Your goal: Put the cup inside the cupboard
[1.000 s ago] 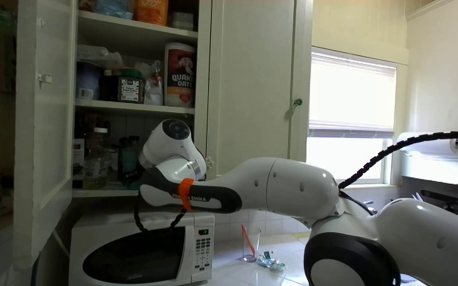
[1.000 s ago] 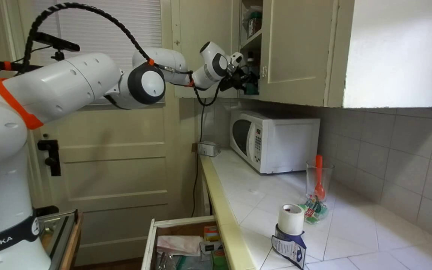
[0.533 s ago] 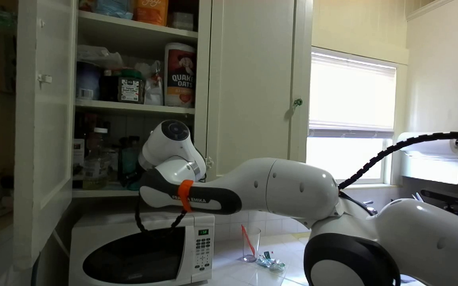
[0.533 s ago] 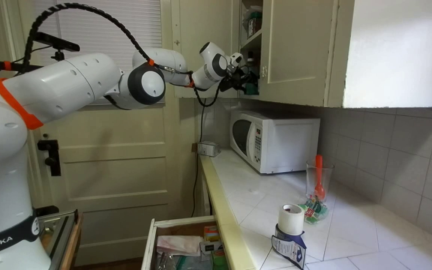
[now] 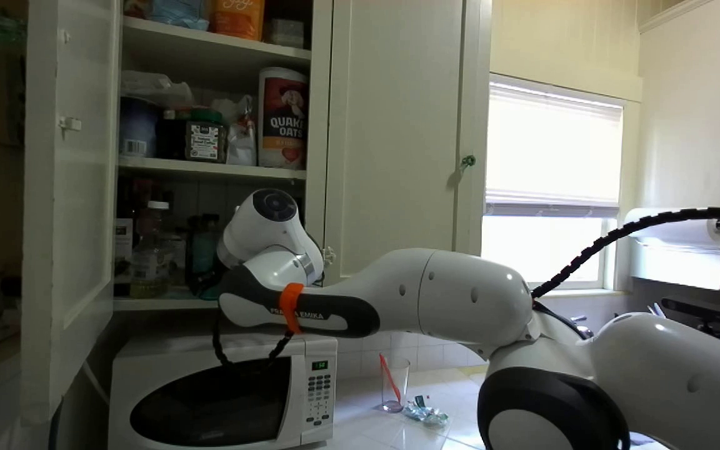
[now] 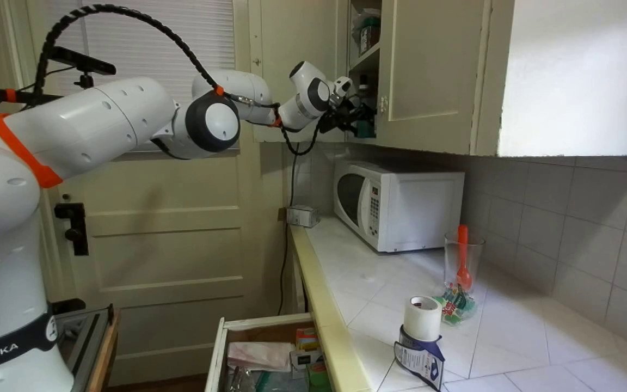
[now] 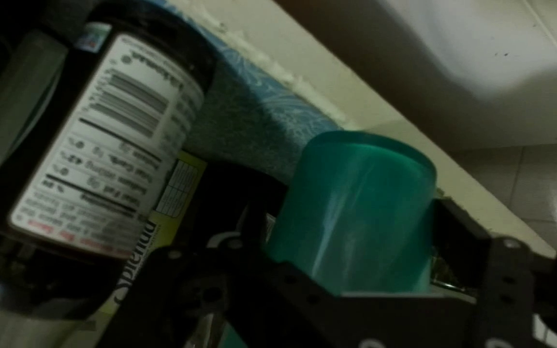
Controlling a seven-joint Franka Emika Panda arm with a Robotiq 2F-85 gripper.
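Note:
The teal cup (image 7: 351, 193) shows large in the wrist view, tilted in the picture, its end by the front edge of a cupboard shelf (image 7: 317, 72). My gripper (image 7: 348, 215) has a black finger on each side of the cup; a thin gap shows by the left finger, and the right one is very close or touching. In both exterior views the gripper (image 6: 358, 113) is at the open cupboard's lowest shelf (image 5: 160, 304), with the cup (image 5: 205, 250) partly hidden by the wrist. The cupboard's open door (image 5: 79, 206) stands at the left.
A dark bottle (image 7: 99, 135) and a yellow Splenda box (image 7: 167, 203) stand beside the cup. A clear bottle (image 5: 150, 250) is on the same shelf. The white microwave (image 6: 417, 207) sits below. A glass with a red spoon (image 6: 463, 261) and a tape roll (image 6: 422, 318) are on the counter.
The wrist has sunk very slightly and then held still. A dark finger shows a little farther left of the cup now, as if the fingers have spread.

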